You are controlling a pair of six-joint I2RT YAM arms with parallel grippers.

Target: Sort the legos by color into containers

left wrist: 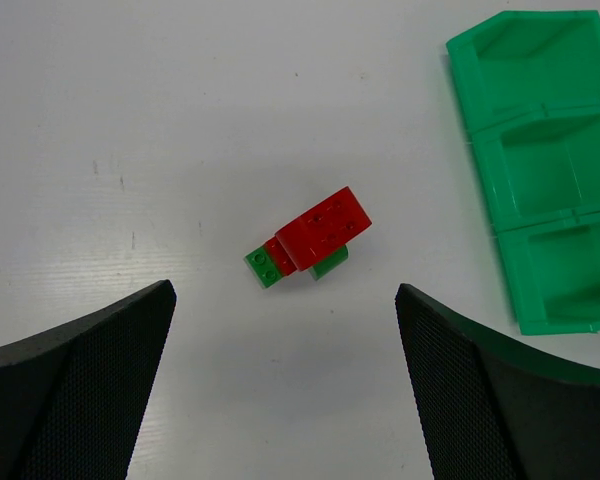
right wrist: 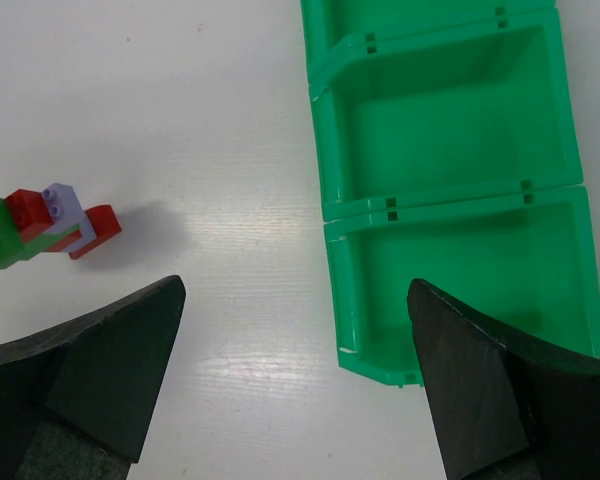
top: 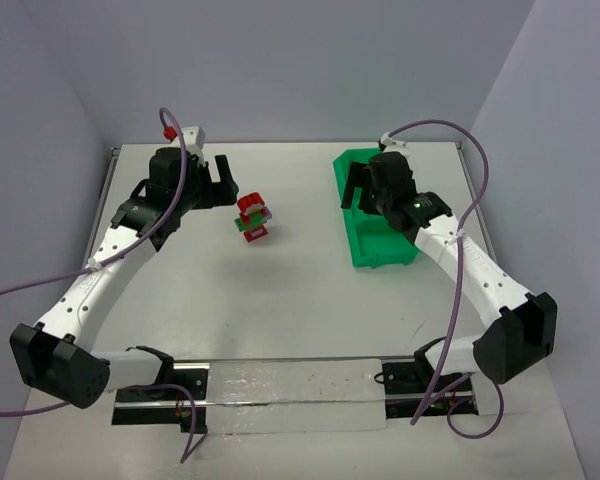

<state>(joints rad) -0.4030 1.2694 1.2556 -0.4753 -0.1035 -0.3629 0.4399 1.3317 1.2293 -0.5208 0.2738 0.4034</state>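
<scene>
A small clump of joined legos, red, green and purple, lies on the white table between the arms. In the left wrist view the legos lie ahead of my open, empty left gripper. The legos also show at the left edge of the right wrist view. The green tray with three compartments sits right of centre; its compartments look empty. My right gripper is open and empty, hovering over the tray's near left corner. My left gripper is just left of the legos.
The tray also shows at the right of the left wrist view. Grey walls close the table at the back and sides. A rail with cables runs along the near edge.
</scene>
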